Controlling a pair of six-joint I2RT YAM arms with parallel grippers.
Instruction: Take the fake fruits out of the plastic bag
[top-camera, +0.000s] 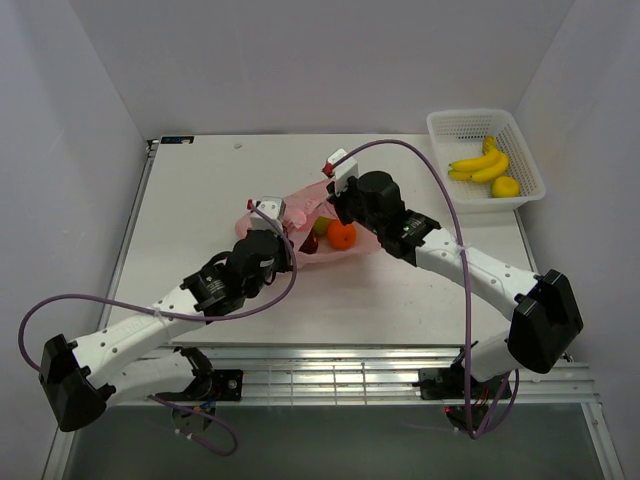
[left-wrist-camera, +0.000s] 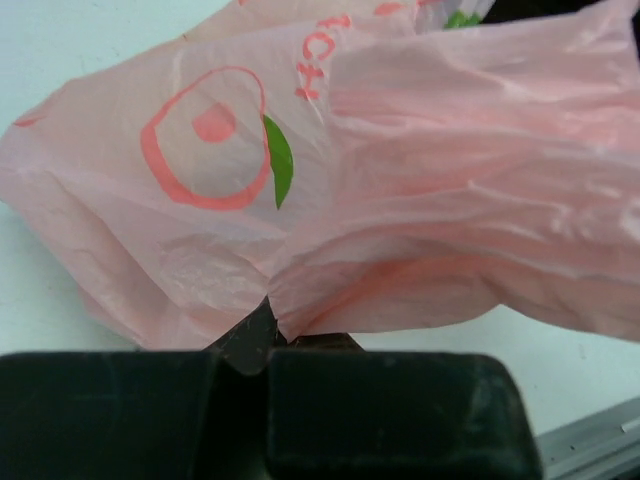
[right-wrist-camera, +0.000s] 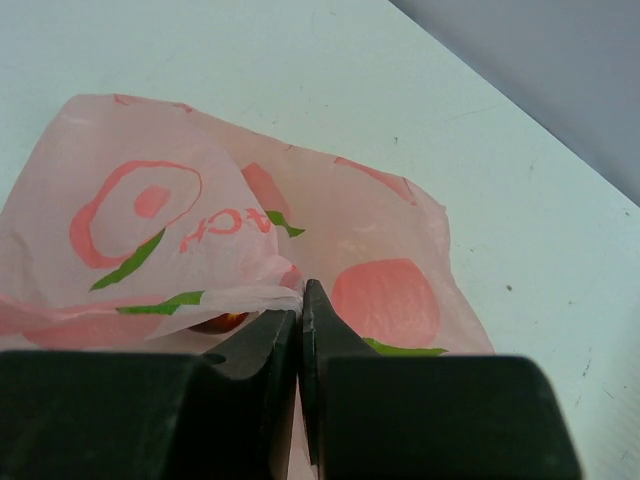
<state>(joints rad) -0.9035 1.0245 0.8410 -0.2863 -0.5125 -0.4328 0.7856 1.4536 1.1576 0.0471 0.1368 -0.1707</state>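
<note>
Two tools are clamped on the plastic bag (top-camera: 300, 215), which lies crumpled near the middle of the desk (top-camera: 200, 200). Your left tool (left-wrist-camera: 270, 335) is closed tight on a fold at the bag's near-left edge. In the left wrist view you can see the pink film bunched right at its tips. Your right tool (right-wrist-camera: 302, 300) is closed as well, on the far side of the bag, with a thin layer of film caught between its fingers (right-wrist-camera: 330, 335).

Between the two tools you can see some of the fake fruits (top-camera: 330, 235) lying in the bag. An orange fruit (top-camera: 342, 235) is the plainest. A yellow-green one and a dark red one (top-camera: 309, 243) sit just to its left, both partly covered. You cannot count any others under the film. In the right wrist view, a red patch shows beneath the bag's edge beside the left finger.

At the far right you have a white basket (top-camera: 450, 130), well apart from the bag. It holds a banana bunch (top-camera: 480, 163) and a round yellow fruit (top-camera: 505, 186).
</note>
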